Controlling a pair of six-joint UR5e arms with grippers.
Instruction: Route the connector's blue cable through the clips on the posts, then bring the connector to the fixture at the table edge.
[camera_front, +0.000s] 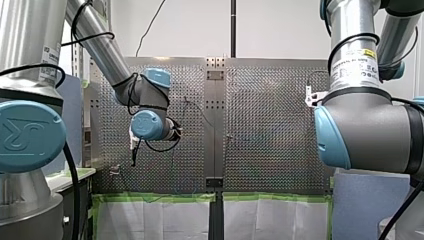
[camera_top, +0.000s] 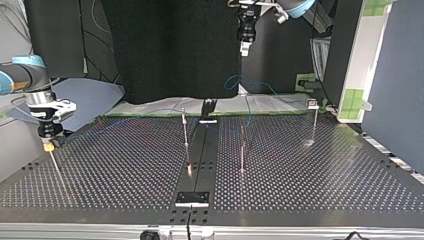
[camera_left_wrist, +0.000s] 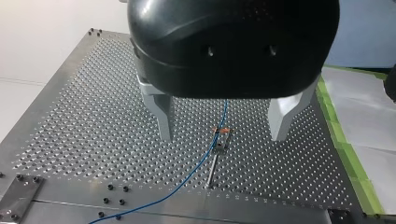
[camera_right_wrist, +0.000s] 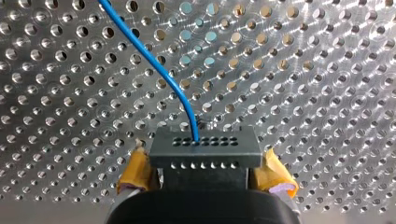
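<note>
Connector (camera_right_wrist: 204, 151) clamped between right gripper (camera_right_wrist: 205, 176) pads (camera_right_wrist: 135, 170), low over table (camera_top: 125, 165), top view's left. Left gripper (camera_left_wrist: 223, 134) fingers spread above clip (camera_left_wrist: 221, 140); cable (camera_left_wrist: 187, 180) seating there unclear. Fixture delivery pending.

My right gripper (camera_top: 48, 145) hangs at the frame's left, yellow at its tip, low over the perforated table (camera_top: 320, 190). My left gripper (camera_top: 245, 47) hangs at top centre, high above the blue cable (camera_top: 265, 86) looping along the far edge. Thin posts (camera_top: 185, 130) stand mid-table, and a fixture plate (camera_top: 192, 198) lies at bottom centre
</note>
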